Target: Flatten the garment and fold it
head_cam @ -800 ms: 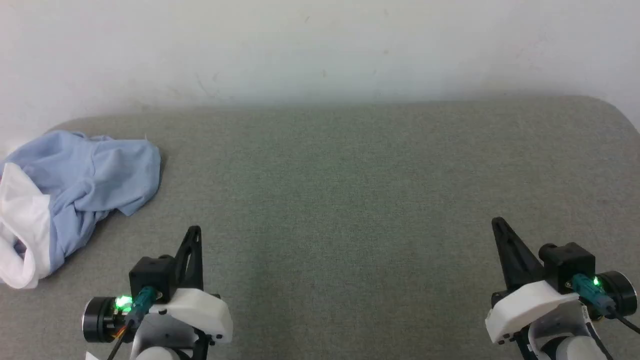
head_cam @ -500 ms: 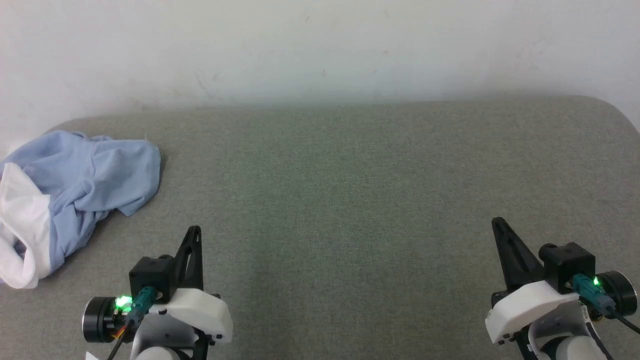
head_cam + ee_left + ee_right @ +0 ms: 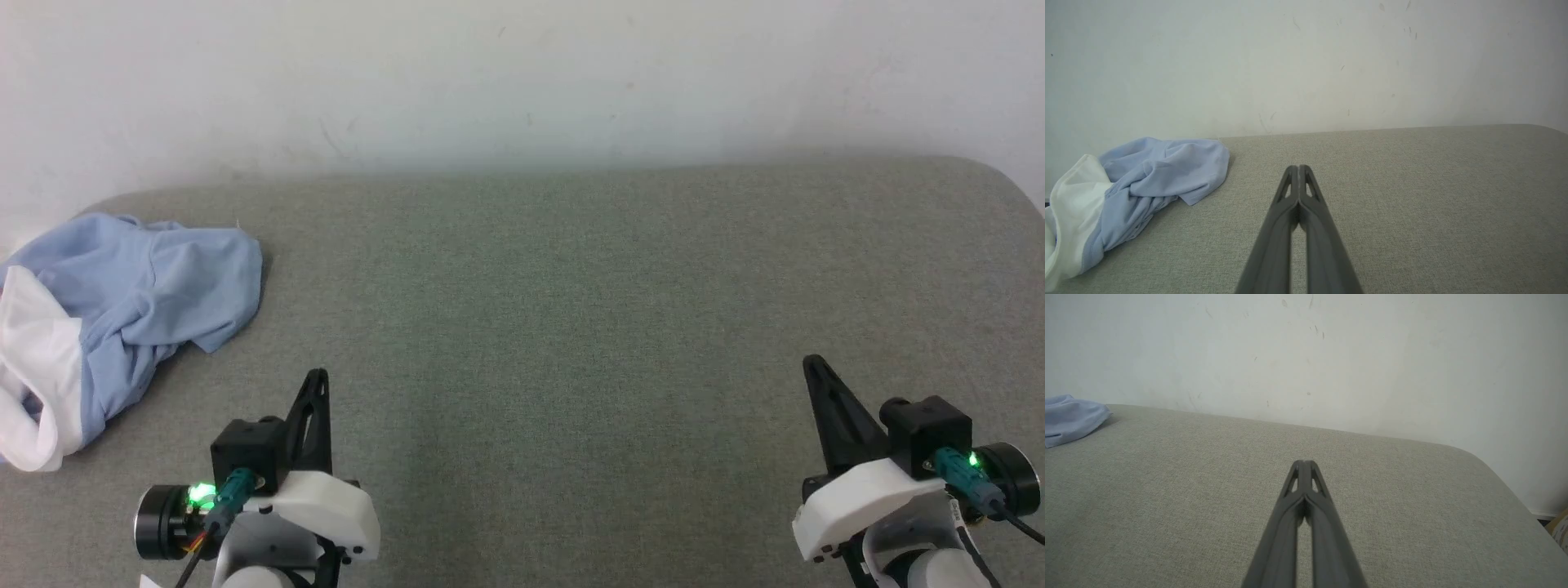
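I see my left hand [image 3: 1298, 168] pinched closed over the grey tabletop [image 3: 1412, 183], the shirt [image 3: 1147, 175] crumpled well to its left.

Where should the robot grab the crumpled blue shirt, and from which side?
Probably the loose blue flap of the shirt on the side facing the open grey surface, approached from there with the left gripper, the nearer one. That flap lies thin and flat, free of the twisted bunch and the white part. The gripper is shut, so it would need opening first.

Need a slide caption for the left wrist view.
Left tool shut and empty over the grey fabric surface, crumpled blue garment lying off to its left.
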{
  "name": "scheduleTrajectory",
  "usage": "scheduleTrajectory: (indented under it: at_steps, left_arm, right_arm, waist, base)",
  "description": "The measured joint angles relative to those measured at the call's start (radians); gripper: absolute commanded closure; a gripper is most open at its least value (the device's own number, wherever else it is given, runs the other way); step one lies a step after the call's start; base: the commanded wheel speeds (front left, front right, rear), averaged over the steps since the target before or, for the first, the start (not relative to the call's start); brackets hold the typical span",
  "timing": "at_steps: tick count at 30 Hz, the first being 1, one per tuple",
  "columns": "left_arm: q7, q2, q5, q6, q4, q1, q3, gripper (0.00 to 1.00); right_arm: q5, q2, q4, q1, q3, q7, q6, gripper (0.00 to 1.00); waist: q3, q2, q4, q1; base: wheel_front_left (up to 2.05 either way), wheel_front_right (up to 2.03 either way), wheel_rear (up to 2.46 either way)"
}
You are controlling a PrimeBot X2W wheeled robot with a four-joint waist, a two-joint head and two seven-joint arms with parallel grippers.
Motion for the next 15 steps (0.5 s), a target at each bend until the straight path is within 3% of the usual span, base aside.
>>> scheduleTrajectory:
  at_steps: [12, 13, 15]
  left_arm:
    - [0.000, 0.000, 0.000, 0.000, 0.000, 0.000, 0.000, 1.00]
    - [0.000, 0.000, 0.000, 0.000, 0.000, 0.000, 0.000, 0.00]
    - [0.000, -0.001, 0.000, 0.001, 0.001, 0.000, -0.001, 0.00]
  right_arm:
    - [0.000, 0.000, 0.000, 0.000, 0.000, 0.000, 0.000, 1.00]
    - [0.000, 0.000, 0.000, 0.000, 0.000, 0.000, 0.000, 0.00]
    - [0.000, 0.000, 0.002, 0.000, 0.000, 0.000, -0.001, 0.00]
  waist:
    - [0.000, 0.0000, 0.000, 0.0000]
    - [0.000, 0.0000, 0.000, 0.0000]
    - [0.000, 0.0000, 0.000, 0.0000]
  base:
    - [0.00, 0.00, 0.00]
    - [0.00, 0.00, 0.00]
    - [0.00, 0.00, 0.00]
